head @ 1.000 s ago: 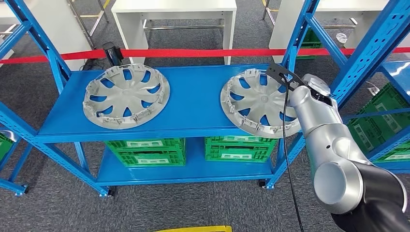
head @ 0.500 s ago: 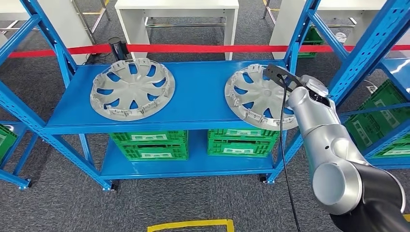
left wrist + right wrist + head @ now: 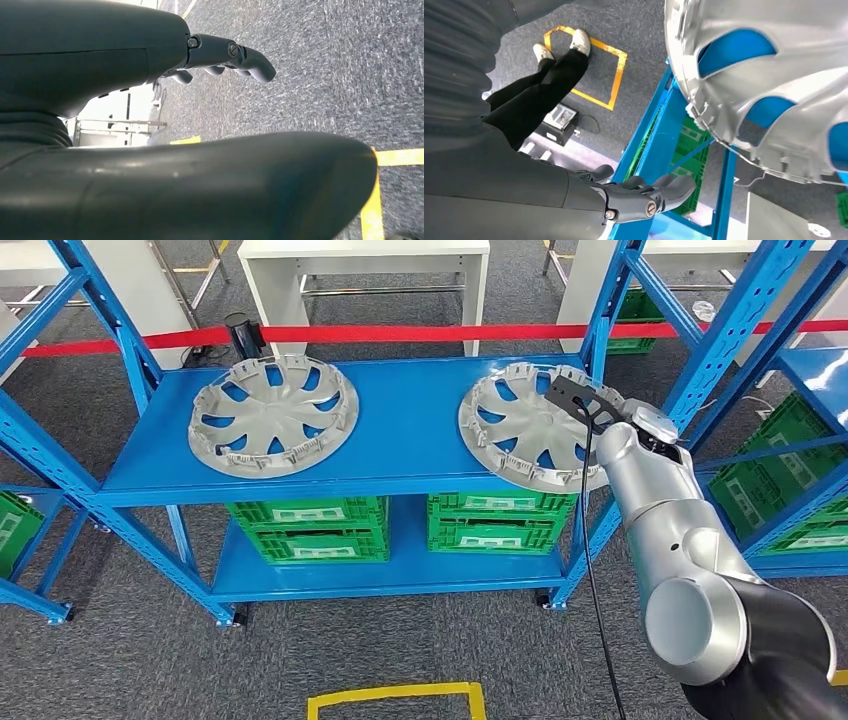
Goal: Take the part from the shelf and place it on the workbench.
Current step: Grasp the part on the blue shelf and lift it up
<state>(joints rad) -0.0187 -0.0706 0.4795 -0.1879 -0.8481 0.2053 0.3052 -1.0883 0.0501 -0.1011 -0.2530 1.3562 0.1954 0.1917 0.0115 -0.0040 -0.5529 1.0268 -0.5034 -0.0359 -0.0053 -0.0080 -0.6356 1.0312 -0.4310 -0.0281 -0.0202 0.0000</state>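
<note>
Two silver wheel covers lie on the blue shelf (image 3: 400,455): one at the left (image 3: 273,415) and one at the right (image 3: 520,425). My right arm (image 3: 655,500) reaches up to the right cover's near right rim. In the right wrist view my right hand (image 3: 644,192) holds nothing, its fingers stretched out beside the shelf post and apart from the cover's ribbed rim (image 3: 744,85). My left hand (image 3: 225,55) hangs over the grey carpet with loosely extended fingers and nothing in it.
Green crates (image 3: 305,530) fill the lower shelf. A red barrier tape (image 3: 400,333) runs behind the rack, with white tables (image 3: 365,255) beyond it. A person's legs (image 3: 539,85) stand by a yellow floor square. Another blue rack (image 3: 790,390) stands at the right.
The whole picture has shifted, so the camera has moved: the shelf sits higher in view and more of the yellow floor tape shows below. My right arm stays at the right cover's rim.
</note>
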